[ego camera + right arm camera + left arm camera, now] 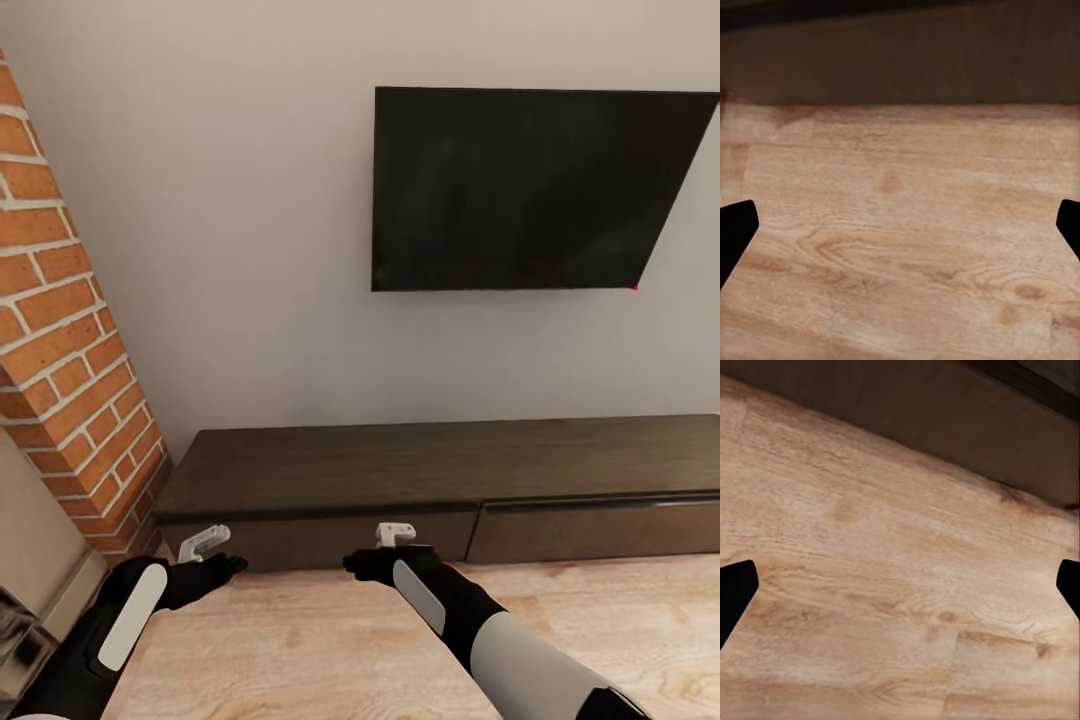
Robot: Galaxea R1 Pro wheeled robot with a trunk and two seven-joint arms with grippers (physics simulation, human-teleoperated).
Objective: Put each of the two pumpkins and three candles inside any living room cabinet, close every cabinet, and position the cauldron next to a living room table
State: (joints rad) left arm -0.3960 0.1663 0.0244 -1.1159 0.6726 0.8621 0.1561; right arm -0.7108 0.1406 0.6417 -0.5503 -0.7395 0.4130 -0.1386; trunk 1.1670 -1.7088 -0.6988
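Cabinet across lower frame, drawers shut, below wall TV. Left tool and right tool spread wide, empty, above wood floor.

The head camera sits up high, looking forward and down at the long low cabinet against the wall, with the TV above it and a brick column off to the left. Both wrist cameras hang close over the wood floor, pointing at it and toward the cabinet's dark front. All three views share that strip where floor meets cabinet base.
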